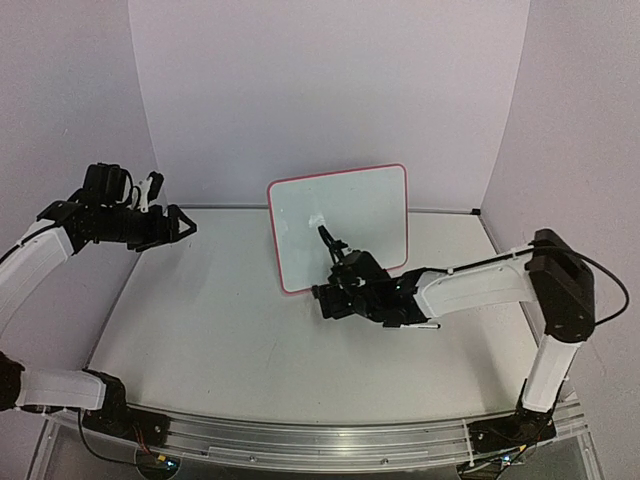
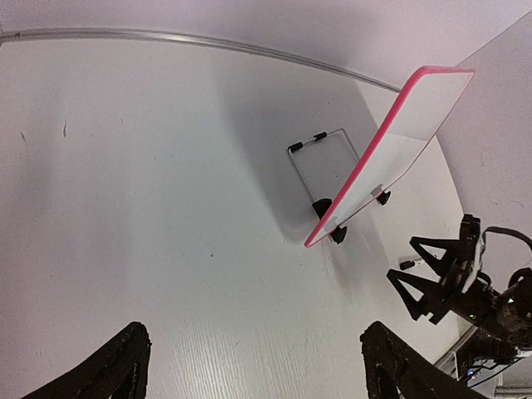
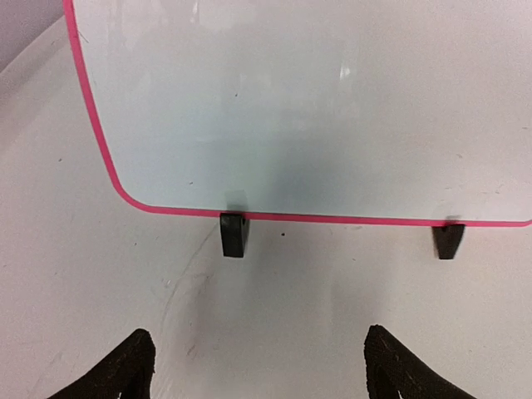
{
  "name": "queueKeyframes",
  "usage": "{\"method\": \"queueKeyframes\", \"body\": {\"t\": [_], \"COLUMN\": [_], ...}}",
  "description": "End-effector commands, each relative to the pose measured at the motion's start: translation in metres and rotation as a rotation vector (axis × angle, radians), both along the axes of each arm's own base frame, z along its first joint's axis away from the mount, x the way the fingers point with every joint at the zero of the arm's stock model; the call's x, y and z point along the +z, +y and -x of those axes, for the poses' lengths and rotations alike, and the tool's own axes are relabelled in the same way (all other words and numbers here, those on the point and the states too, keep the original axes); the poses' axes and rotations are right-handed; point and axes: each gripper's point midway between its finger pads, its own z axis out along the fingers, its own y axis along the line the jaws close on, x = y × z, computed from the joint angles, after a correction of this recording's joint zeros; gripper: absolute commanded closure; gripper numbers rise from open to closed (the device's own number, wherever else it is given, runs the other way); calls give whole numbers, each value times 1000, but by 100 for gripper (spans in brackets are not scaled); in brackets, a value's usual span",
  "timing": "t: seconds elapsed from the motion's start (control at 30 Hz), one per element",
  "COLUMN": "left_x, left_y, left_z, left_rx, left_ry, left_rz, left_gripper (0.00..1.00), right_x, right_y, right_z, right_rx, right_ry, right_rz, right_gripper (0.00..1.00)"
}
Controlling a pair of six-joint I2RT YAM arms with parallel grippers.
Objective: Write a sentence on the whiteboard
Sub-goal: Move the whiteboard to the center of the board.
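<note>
Whiteboard (image 3: 332, 100), rectangular, white, red-pink framed, stands upright just ahead of my right end effector (image 3: 258, 366), its jaws apart.

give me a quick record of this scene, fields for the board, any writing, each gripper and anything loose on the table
whiteboard: standing on the table, pink frame, two black feet
writing: none visible on the board face
right gripper: open, empty, low in front of the board, facing it
left gripper: open, empty, raised at the left, away from the board
loose item: slim pen-like object lying on the table under the right arm; too small to identify for certain
task status: nothing written yet
</note>
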Motion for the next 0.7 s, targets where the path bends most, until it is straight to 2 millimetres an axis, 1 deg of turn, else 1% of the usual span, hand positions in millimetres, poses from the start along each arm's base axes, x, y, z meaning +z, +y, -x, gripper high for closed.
{"method": "queueKeyframes", "body": {"t": [0.0, 0.03, 0.07, 0.17, 0.23, 0.3, 0.37, 0.47, 0.5, 0.6, 0.67], "left_x": [46, 50, 51, 56, 55, 51, 42, 27, 24, 13, 11], "left_y": [1, 3, 5, 5, -3, -8, -9, -9, -8, 1, 3], "left_z": [-8, -11, -14, -21, -23, -24, -26, -28, -28, -27, -24], "left_rx": [-61, -63, -61, -48, -54, -57, -56, -62, -64, -52, -40], "left_ry": [-102, -114, -120, -163, -203, -233, -242, -253, -258, -254, -256], "left_rz": [-104, -135, -165, -218, -251, -279, -289, -308, -321, -379, -371], "left_gripper": [12, 12, 12, 12, 12, 12, 12, 12, 12, 12, 12], "right_x": [29, 39, 44, 42, 44, 41, 34, 16, 12, -1, -11], "right_y": [-57, -71, -86, -134, -166, -188, -208, -230, -237, -248, -252], "right_z": [23, 25, 30, 41, 45, 53, 56, 61, 62, 65, 66], "right_rx": [-103, -132, -164, -277, -364, -436, -519, -639, -676, -785, -855], "right_ry": [51, 54, 72, 177, 234, 290, 356, 472, 502, 583, 631], "right_rz": [63, 55, 58, 51, 16, -23, -79, -180, -210, -293, -329], "right_gripper": [13, 11, 9, 8, 8, 8, 8, 16, 22, 30, 38]}}
